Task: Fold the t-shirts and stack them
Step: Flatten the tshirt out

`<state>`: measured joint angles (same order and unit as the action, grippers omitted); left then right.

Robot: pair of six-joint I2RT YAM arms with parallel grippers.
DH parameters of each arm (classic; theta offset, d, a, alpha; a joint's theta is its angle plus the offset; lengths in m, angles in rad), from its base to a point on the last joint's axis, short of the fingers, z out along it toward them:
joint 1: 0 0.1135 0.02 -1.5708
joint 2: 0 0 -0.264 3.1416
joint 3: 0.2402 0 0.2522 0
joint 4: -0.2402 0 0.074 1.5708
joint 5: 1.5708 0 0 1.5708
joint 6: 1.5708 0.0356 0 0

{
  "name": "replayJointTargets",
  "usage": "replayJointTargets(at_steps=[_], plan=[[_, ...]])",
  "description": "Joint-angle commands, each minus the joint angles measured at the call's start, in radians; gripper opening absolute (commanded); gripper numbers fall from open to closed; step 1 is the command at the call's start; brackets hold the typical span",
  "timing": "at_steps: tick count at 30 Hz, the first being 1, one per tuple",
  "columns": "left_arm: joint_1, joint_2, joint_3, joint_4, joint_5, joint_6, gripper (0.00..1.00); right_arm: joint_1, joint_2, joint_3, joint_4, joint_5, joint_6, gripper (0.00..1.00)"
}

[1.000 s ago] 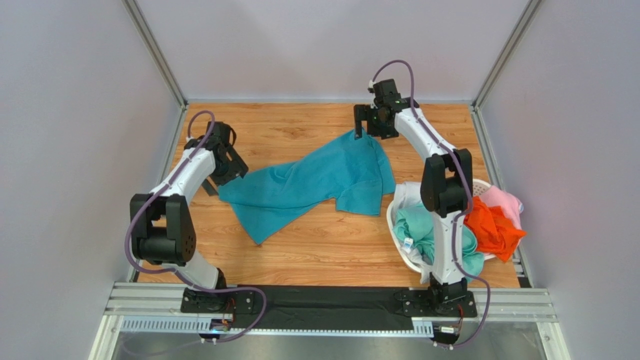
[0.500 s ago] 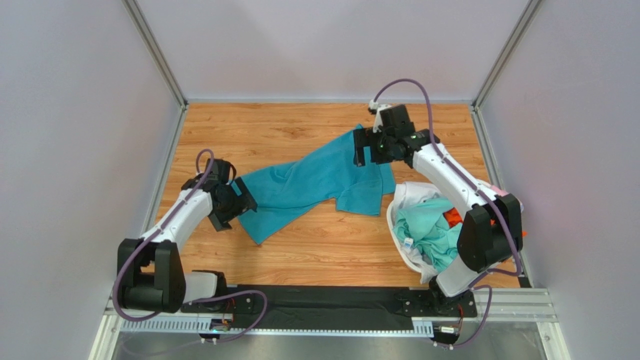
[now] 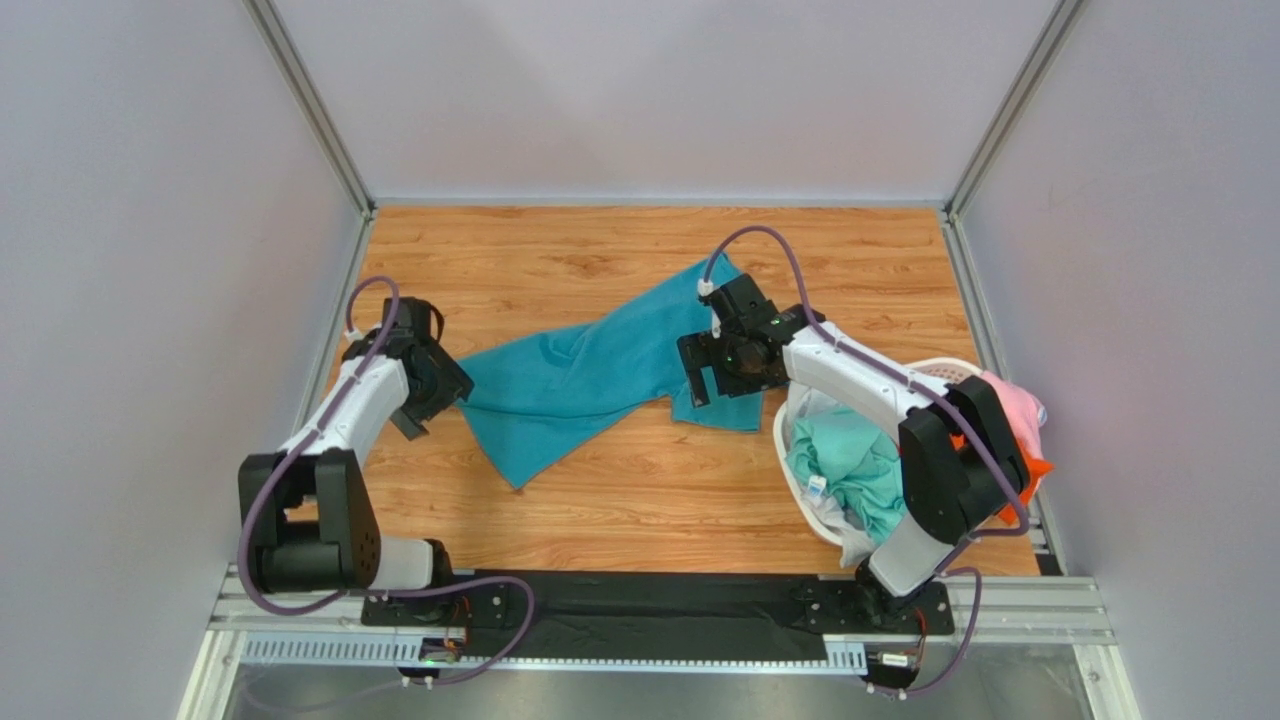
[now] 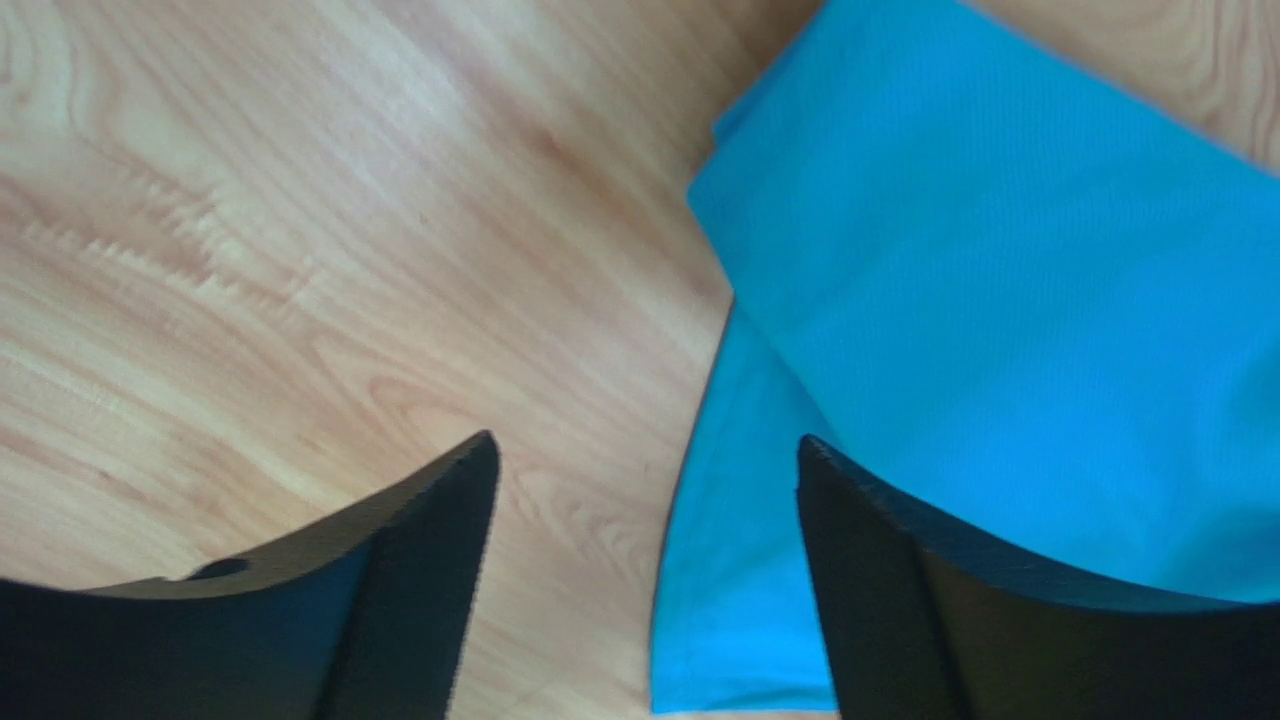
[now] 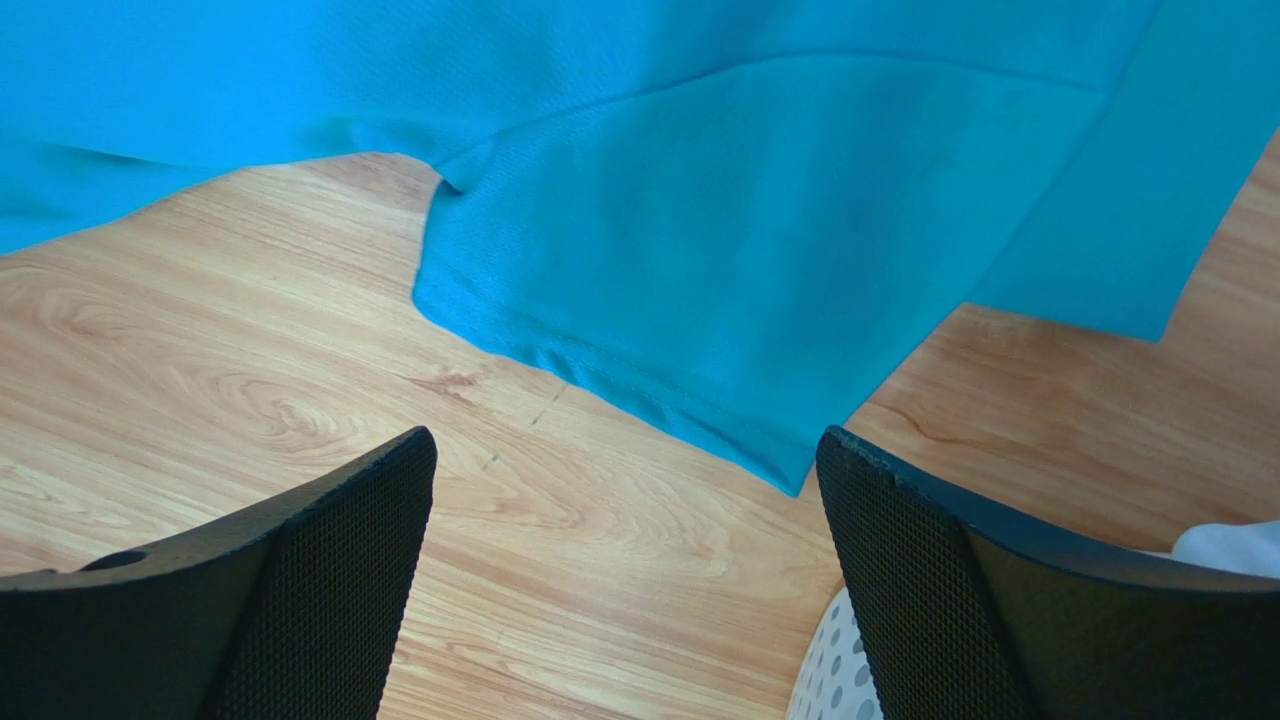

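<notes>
A deep teal-blue t-shirt (image 3: 601, 372) lies spread slantwise on the wooden table (image 3: 496, 255). My left gripper (image 3: 434, 390) hovers low at its left edge. In the left wrist view this gripper (image 4: 646, 444) is open, the cloth's edge (image 4: 751, 495) runs between its fingers, and nothing is pinched. My right gripper (image 3: 703, 369) hangs open over the shirt's near right sleeve. Seen from the right wrist, the gripper (image 5: 624, 438) is above bare wood with the sleeve hem (image 5: 676, 300) just ahead. Mint green (image 3: 846, 455), orange (image 3: 1034, 468), pink (image 3: 1022, 405) and white (image 3: 819, 399) t-shirts lie in the basket.
The white perforated laundry basket (image 3: 798, 483) stands at the right, close beside my right gripper, and its rim (image 5: 824, 678) shows at the bottom of the right wrist view. Grey walls close in the table on three sides. Bare wood lies near the front edge.
My right gripper has come from the shirt's far corner toward me to the near sleeve. My left gripper has dropped along the shirt's left edge, and its jaws have narrowed slightly. The shirt lies as before.
</notes>
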<state>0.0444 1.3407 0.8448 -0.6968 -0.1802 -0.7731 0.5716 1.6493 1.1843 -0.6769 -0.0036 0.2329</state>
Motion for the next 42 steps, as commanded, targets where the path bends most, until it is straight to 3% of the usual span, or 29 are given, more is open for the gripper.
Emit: replayJointTargets(at_steps=[1,7,13,18,19,22,42], plan=[[0.046,0.083,0.065,0.083,-0.024,0.003,0.76,-0.001,-0.025,-0.015,0.031,0.025,0.046,0.98],[0.066,0.238,0.152,0.137,-0.019,0.015,0.6,0.001,-0.069,-0.06,0.046,0.024,0.059,0.98],[0.075,0.354,0.207,0.172,0.022,0.008,0.59,0.001,-0.094,-0.103,0.066,0.019,0.071,0.98],[0.075,0.416,0.24,0.14,0.024,-0.006,0.45,-0.001,-0.097,-0.109,0.062,0.028,0.074,0.98],[0.078,0.417,0.232,0.14,0.024,-0.008,0.37,0.001,-0.098,-0.109,0.06,0.03,0.075,0.98],[0.077,0.405,0.215,0.134,0.028,-0.018,0.3,-0.001,-0.095,-0.107,0.057,0.034,0.083,0.98],[0.08,0.291,0.145,0.045,0.002,-0.006,0.3,0.002,-0.092,-0.118,0.046,0.048,0.112,0.98]])
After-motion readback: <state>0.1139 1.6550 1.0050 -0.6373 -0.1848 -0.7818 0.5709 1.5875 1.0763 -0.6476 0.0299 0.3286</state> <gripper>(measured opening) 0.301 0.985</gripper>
